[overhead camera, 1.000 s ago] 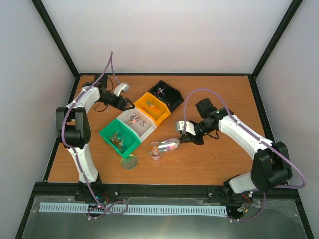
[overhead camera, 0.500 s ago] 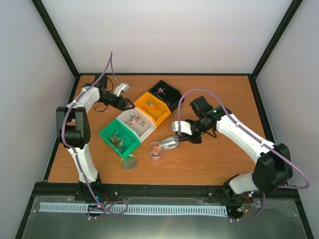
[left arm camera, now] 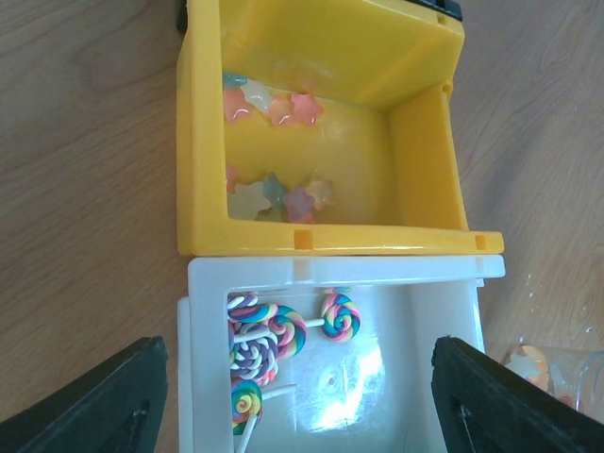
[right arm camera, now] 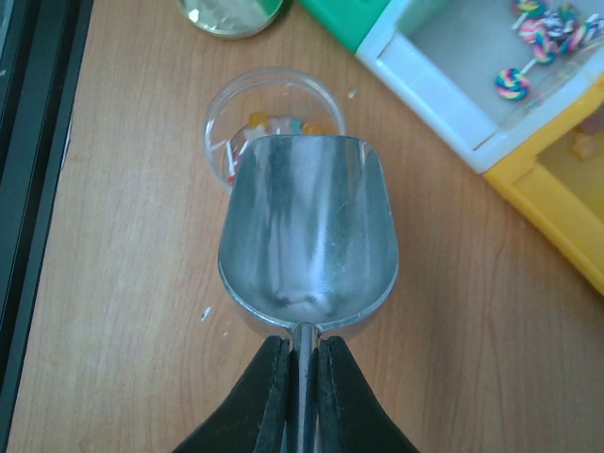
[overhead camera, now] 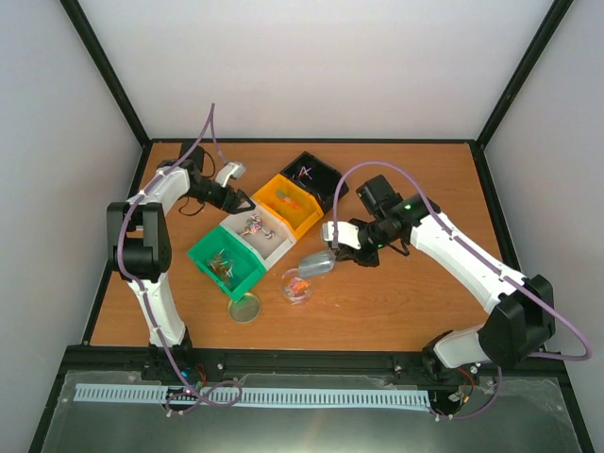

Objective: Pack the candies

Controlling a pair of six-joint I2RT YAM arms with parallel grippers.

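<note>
Carrying everything, the table: a wooden top bore four bins, a jar and a lid.
Right arm: the right gripper pinched the thin handle of a metal scoop, fingers pressed against it.
Left arm: the left gripper hung over the white bin, fingers spread wide.
Bins: green bin, white, yellow bin and black bin stood touching in a diagonal row.
Scoop: its bowl overlapped the clear jar in the wrist view.
Lid: a gold lid lay near the jar.
Candies: candies sat in the jar; star-shaped sweets in yellow; swirl lollipops in white.
</note>
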